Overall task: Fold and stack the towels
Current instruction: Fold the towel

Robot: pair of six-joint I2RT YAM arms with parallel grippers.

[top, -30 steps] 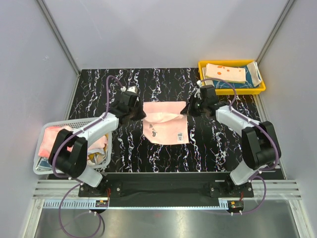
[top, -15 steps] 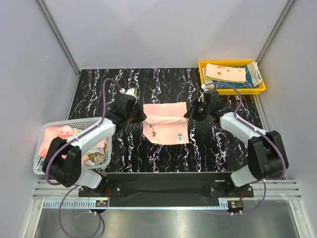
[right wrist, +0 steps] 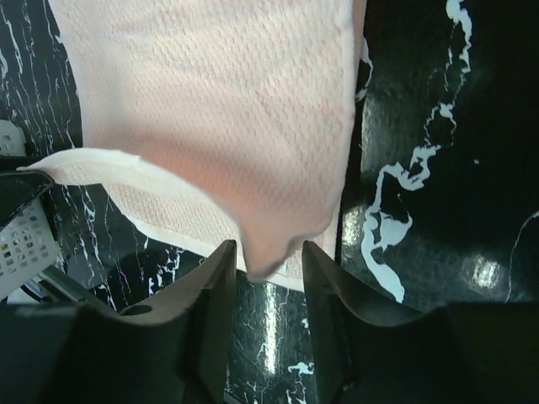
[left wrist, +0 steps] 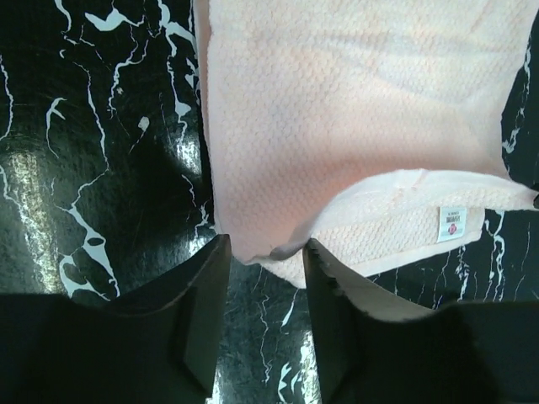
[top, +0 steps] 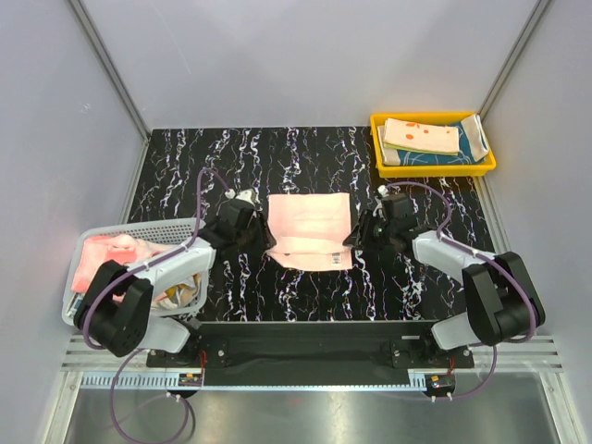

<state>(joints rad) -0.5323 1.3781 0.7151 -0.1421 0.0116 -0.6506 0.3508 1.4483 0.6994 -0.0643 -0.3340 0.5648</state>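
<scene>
A pale pink towel (top: 310,227) lies folded over on the black marble table, its near edge showing a white label. My left gripper (top: 263,238) sits at the towel's near-left corner and my right gripper (top: 357,237) at its near-right corner. In the left wrist view the left gripper (left wrist: 265,252) is open, and the loose corner of the pink towel (left wrist: 337,126) droops just between the fingertips. The right gripper (right wrist: 268,257) is open too, with the corner of the pink towel (right wrist: 219,109) hanging free between its tips. Other folded towels (top: 421,136) lie in the tray.
A yellow tray (top: 435,169) stands at the back right. A white mesh basket (top: 139,225) at the left edge holds crumpled pink and patterned towels (top: 106,254). Grey walls enclose the table on three sides.
Both grippers drew the towel's far edge toward the near side, laying it over the lower layer. Both then went from shut to open and let the corners go.
</scene>
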